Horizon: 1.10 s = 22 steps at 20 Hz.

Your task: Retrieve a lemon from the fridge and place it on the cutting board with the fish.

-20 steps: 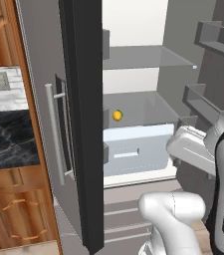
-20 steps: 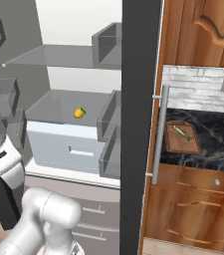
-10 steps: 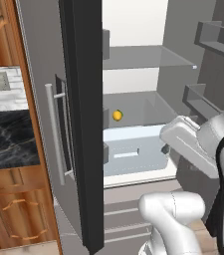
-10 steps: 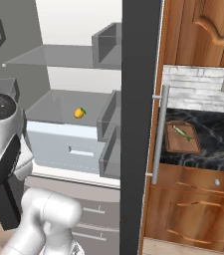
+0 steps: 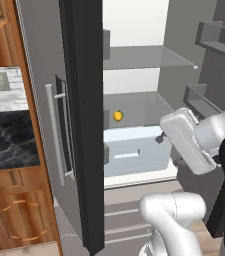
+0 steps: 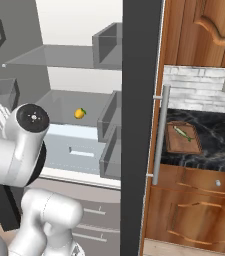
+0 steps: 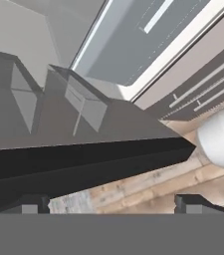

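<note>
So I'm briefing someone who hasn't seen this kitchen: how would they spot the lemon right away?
Look into the open fridge, between its two doors. On the grey shelf just above the pale drawer sits the lemon, toward the front. It is the one small bright yellow thing among grey surfaces.

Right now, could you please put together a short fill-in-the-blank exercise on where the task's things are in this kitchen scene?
1. The lemon lies on a shelf inside the open ____.
2. The fish lies on the cutting board, which rests on the black marbled ____.
3. The gripper has its jaws ____ and holds nothing.

Missing words: fridge; counter; open
</note>
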{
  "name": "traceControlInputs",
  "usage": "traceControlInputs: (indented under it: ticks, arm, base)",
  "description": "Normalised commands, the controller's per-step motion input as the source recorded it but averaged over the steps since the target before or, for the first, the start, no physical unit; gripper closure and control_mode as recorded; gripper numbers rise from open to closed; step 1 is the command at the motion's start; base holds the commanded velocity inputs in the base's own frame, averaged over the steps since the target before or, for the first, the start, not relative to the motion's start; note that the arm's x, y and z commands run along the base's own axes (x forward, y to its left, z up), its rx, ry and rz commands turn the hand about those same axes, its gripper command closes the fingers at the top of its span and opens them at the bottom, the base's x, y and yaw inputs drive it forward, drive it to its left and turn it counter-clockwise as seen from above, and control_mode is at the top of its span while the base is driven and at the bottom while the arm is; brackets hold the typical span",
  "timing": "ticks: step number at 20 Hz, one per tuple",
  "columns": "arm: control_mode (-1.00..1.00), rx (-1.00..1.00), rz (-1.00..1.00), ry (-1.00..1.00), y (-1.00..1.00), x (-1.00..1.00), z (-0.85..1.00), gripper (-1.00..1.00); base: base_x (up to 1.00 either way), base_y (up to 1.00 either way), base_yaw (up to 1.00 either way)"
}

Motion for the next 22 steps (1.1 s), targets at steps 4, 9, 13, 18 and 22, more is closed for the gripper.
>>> traceControlInputs:
  ticks: [4,9,13,18,22]
  arm:
    - [-1.0,0.01,0.0,0.0,0.12,0.41,0.0,-1.0]
    - [-1.0,0.07,0.0,0.0,0.02,0.33,-0.02,-1.0]
    - [-1.0,0.09,0.0,0.0,0.3,0.34,0.0,-1.0]
    - [-1.0,0.06,0.0,-0.01,0.54,0.44,0.0,-1.0]
    - [-1.0,0.05,0.0,-0.01,0.15,0.5,0.0,-1.0]
  base:
    - [0.0,0.0,0.0]
    - [0.0,0.0,0.0]
    - [0.0,0.0,0.0]
    - [0.0,0.0,0.0]
    - [0.0,0.0,0.0]
